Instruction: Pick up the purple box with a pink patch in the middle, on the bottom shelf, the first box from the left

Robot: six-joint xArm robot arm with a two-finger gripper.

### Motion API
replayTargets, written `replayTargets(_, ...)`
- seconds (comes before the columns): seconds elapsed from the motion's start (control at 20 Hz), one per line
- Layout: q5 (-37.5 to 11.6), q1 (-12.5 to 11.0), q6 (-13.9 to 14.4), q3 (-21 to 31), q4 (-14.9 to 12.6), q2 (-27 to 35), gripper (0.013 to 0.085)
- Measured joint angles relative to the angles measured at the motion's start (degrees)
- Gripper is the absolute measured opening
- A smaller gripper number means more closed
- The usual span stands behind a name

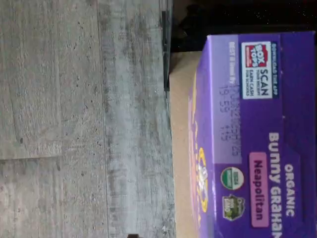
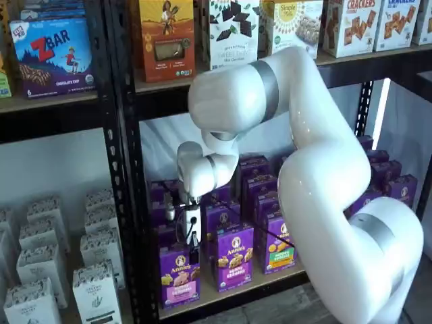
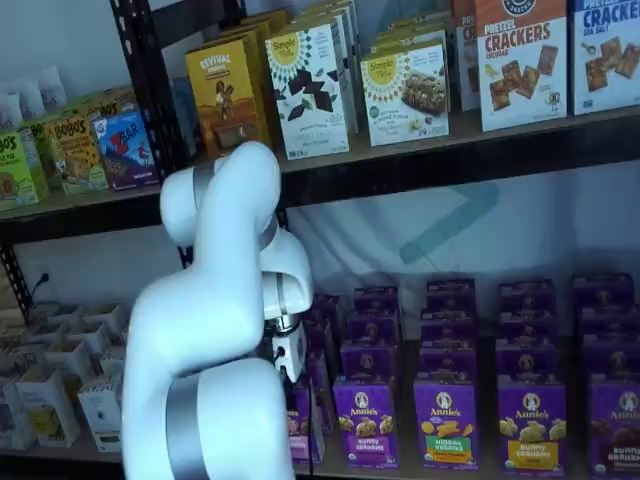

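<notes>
The purple box (image 2: 179, 275) with the pink band stands upright at the left end of the bottom shelf (image 2: 229, 295), right at the front edge. Another purple box (image 2: 234, 256) with a purple label stands just beside it. The gripper (image 2: 193, 255) hangs just above the purple box, pointing down at its top. Its black fingers are seen from the side, so no gap shows, but the gripper is wide open and holds nothing. In the wrist view the box top reads "Neapolitan".

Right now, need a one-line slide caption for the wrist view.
Wrist view, turned sideways: top flap of the purple box, marked Neapolitan, on the bottom shelf above grey plank floor.
</notes>
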Motion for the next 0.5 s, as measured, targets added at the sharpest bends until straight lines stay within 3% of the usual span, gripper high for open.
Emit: replayTargets(0.5,-0.6,0.0,0.2,-1.6,-0.3,2.3,0.085)
